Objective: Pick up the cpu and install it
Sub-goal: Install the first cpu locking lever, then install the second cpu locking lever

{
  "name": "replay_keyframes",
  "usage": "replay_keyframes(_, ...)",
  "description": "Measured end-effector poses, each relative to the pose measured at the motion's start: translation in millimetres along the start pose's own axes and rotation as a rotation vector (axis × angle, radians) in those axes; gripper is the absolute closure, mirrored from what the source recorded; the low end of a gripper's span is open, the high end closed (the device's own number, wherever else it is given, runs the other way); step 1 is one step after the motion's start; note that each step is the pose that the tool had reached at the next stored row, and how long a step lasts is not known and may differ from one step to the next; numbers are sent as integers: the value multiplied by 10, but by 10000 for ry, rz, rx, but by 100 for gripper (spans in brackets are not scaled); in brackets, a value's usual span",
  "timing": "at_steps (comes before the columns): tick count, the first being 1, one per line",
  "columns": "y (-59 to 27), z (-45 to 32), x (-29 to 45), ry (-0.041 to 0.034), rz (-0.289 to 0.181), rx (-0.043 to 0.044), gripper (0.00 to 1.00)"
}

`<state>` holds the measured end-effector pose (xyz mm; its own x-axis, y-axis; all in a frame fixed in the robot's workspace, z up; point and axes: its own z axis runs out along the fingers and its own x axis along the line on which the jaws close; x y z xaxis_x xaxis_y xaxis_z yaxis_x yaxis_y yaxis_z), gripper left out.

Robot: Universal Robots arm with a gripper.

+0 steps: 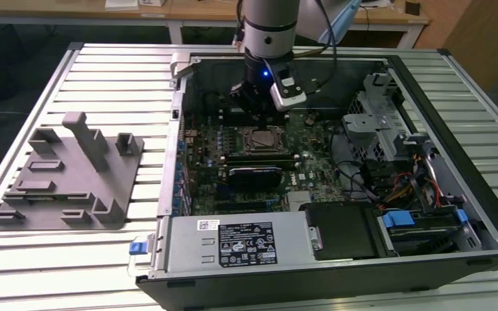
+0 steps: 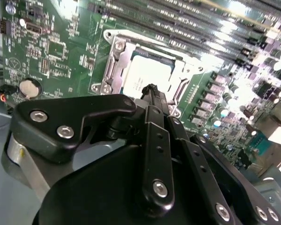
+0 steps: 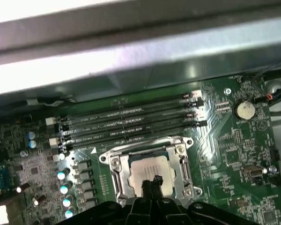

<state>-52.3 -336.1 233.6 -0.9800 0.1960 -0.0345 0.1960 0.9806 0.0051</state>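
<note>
1. The gripper [image 2: 152, 90] is seen in both wrist views directly above the socket [image 3: 150, 164], inside the open computer case [image 1: 456, 214]. The fingers [image 2: 154, 101] are brought together to a narrow tip with no visible gap, and nothing is held between them.

2. The cpu [image 3: 147, 171] is seated flat inside the metal frame of the socket, its silvery top facing up. It is judged to be already placed; the gripper is therefore judged to be just above the chip or lightly on it, but contact cannot be confirmed from these views.

3. In the first wrist view the fingertips [image 3: 152, 180] are aligned over the near edge of the chip rather than over its centre; in the second wrist view they overlap its near edge as well.

4. For this step to be done well, the chip is to be kept level in the socket and square with the frame on all sides. Any downward force is to be applied vertically and gently, since the contacts beneath are judged fragile. Sideways drag across the chip is to be avoided.

5. Beyond the socket, the memory slots [image 3: 131, 123] lie empty on the motherboard [image 3: 234, 154].

6. Outside the case, the gray holder block [image 1: 67, 178] rests on the slatted table [image 1: 102, 71], well apart from the gripper, towards the exterior view's left.
</note>
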Motion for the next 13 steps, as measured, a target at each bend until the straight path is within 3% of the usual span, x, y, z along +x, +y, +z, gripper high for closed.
replay_keyframes(5, -83, 1, -26, 0, 0, 0, 89)
replay_keyframes(13, -116, 0, -33, 0, 0, 3, 89)
